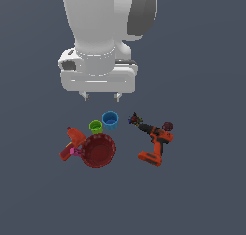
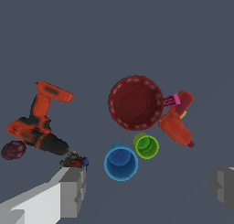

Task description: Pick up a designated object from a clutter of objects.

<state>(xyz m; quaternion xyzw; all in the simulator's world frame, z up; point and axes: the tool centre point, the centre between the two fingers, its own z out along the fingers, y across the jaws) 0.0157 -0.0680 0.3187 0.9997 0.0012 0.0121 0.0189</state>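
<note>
Nearest in the exterior view: gripper (image 1: 101, 96), fingers spread, empty, high above the clutter. Below: pink clamp-like piece (image 1: 75, 151) wedged between dark red bowl (image 1: 99, 150) and red-orange bottle (image 1: 68, 145). In the wrist view: the same pink piece (image 2: 171, 100), touching the bowl's rim (image 2: 135, 102). Nothing grasped; approach, descent, lift all left.

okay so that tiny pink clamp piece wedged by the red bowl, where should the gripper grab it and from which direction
Probably from straight above. The pink piece sits squeezed between the red bowl and the red-orange bottle, so side approaches look blocked. Only its top shows, so grip that exposed part, fingers placed along the gap rather than across it. The gripper hangs open above.
</note>
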